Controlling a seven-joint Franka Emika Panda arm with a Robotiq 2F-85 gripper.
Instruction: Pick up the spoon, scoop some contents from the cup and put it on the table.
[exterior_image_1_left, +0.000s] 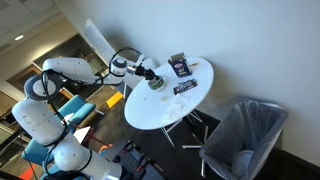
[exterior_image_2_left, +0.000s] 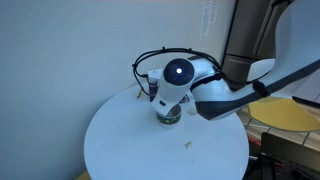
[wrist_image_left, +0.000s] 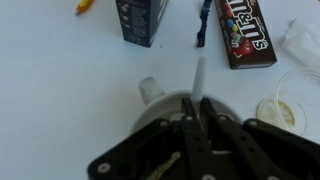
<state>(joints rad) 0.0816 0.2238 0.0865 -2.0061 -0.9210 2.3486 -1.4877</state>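
Closest to the lens in the wrist view, the gripper (wrist_image_left: 196, 108) has both fingers squeezed together on the spoon (wrist_image_left: 199, 76), whose slim white shaft pokes out past the fingertips. I'd call that a sensible hold, because a tight pinch lets the wrist steer the working end instead of letting it swing.

Directly beneath sits the cup (exterior_image_2_left: 170, 119), low and pale, roughly mid-table. In both exterior views the arm reaches over it with the wrist angled down. That fits a dip from above, which shouldn't shove the rim sideways or skate a light cup across the glossy table (exterior_image_2_left: 115, 140). The fingers hide the cup's inside, so I can't tell whether the spoon is touching the contents.

My read is that the pick-up is done, the scoop is in hand, and the tip-out onto the table is to come.

Just beside the cup lies a clear lid (wrist_image_left: 280, 105), presumably taken off to open the way in. Beyond the cup the M&M's packet (wrist_image_left: 245, 35) lies flat, and beside it the dark box (wrist_image_left: 140, 20) stands upright. Both are clear of the spoon's path. With that clutter on one side, a lift and swing away from it, keeping the spoon level, looks the safer way to unload. Farthest from the cup, off the table altogether, is the trash bin.
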